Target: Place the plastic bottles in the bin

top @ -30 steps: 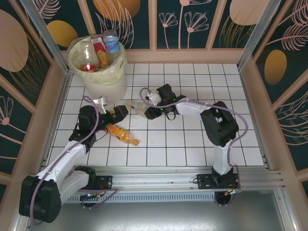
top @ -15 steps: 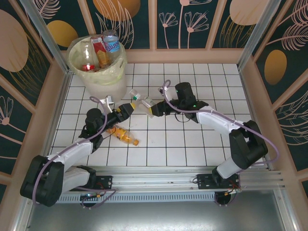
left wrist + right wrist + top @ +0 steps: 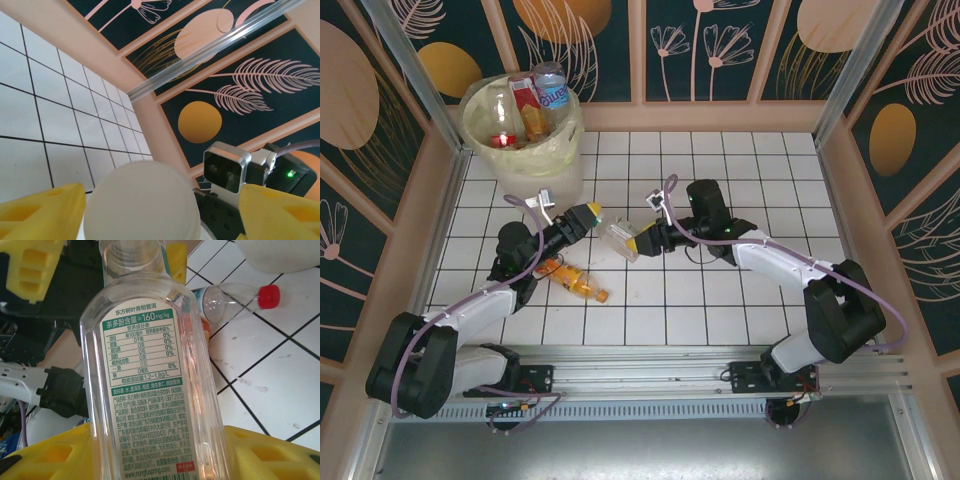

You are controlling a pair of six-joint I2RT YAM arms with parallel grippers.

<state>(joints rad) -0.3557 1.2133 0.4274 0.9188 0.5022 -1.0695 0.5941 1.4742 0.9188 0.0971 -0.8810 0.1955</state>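
Now clamped on clear bottle (image 3: 620, 240) with right gripper (image 3: 638, 243), held between both arms, near but outside bin (image 3: 525, 165). Versus a second ago, brought left gripper (image 3: 588, 213) around white cap (image 3: 142, 200), narrowed, still gapped on one side.

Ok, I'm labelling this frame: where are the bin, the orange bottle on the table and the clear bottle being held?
bin (image 3: 545, 180), top external view, bare white wall.
orange bottle (image 3: 575, 281), top external view, middle of its body.
clear bottle (image 3: 145, 390), right wrist view, its printed label.
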